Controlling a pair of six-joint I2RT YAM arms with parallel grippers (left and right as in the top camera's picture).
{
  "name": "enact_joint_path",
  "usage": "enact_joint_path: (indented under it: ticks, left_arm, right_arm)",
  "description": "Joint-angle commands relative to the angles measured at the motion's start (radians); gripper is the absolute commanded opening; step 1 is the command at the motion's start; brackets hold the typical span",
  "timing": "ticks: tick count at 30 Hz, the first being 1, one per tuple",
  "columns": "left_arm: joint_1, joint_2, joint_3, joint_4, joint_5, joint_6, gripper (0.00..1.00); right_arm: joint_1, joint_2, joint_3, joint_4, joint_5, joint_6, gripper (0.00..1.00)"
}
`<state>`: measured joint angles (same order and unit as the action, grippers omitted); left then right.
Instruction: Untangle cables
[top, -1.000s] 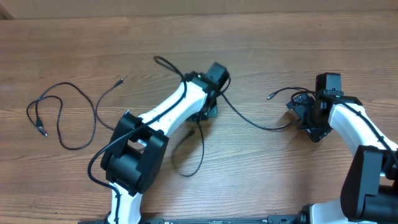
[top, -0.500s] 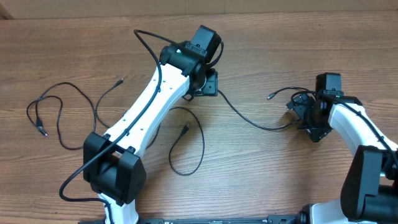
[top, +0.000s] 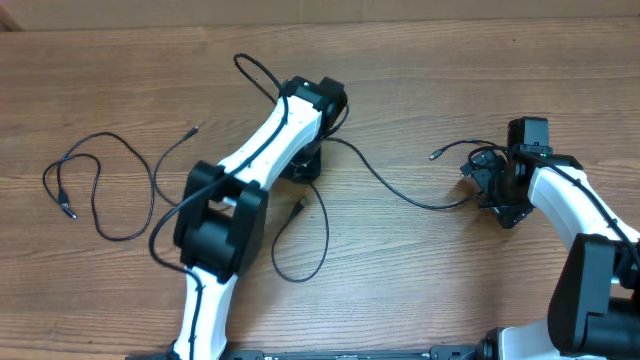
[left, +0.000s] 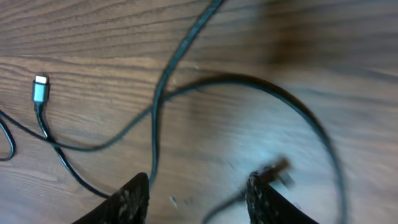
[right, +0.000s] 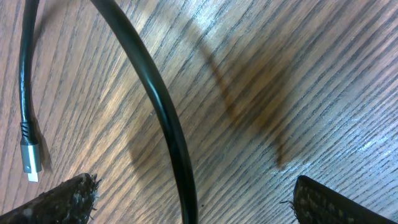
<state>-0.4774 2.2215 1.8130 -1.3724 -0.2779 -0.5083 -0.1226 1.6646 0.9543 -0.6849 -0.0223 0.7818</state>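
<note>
Thin black cables lie spread over the wooden table. One cable (top: 100, 190) forms loops at the far left. Another cable (top: 390, 190) runs from the table's middle to the right, with a loop (top: 300, 250) toward the front. My left gripper (top: 305, 165) (left: 199, 202) hangs open just above the table; a cable (left: 158, 93) passes beside its left finger (left: 134, 199) and a blurred plug (left: 277, 168) lies by the right one. The right gripper (top: 497, 190) (right: 193, 205) stands wide open, and a black cable (right: 165, 118) runs between its fingers untouched.
A silver plug (left: 40, 90) lies left of my left gripper. Another silver plug (right: 28, 165) (top: 435, 155) rests left of the right gripper. The left arm (top: 250, 170) stretches diagonally across the middle cable. Bare wood lies at the back and front right.
My left gripper has opened and let the cable go; its arm swung up toward the back, then came back down slightly left of where it was. The right arm has not moved.
</note>
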Motion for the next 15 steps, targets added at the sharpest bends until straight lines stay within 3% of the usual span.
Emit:
enact_joint_path:
  ticks: [1,8,11,15]
  left_arm:
    - [0.05,0.064,0.0,0.012,-0.041,0.032,0.48]
    - [0.121,0.122,0.0,0.069,-0.001,0.111,0.48]
    - [0.145,0.122,0.0,0.109,0.046,0.163,0.43]
    - [0.16,0.122,0.0,0.142,0.204,0.308,0.19]
  right_arm:
    - [0.005,-0.019,-0.007,0.003,0.002,0.002,1.0]
    - [0.005,-0.019,-0.007,0.003,0.002,0.002,1.0]
    - [0.005,-0.019,-0.007,0.003,0.002,0.002,1.0]
    - [0.005,-0.019,-0.007,0.003,0.002,0.002,1.0]
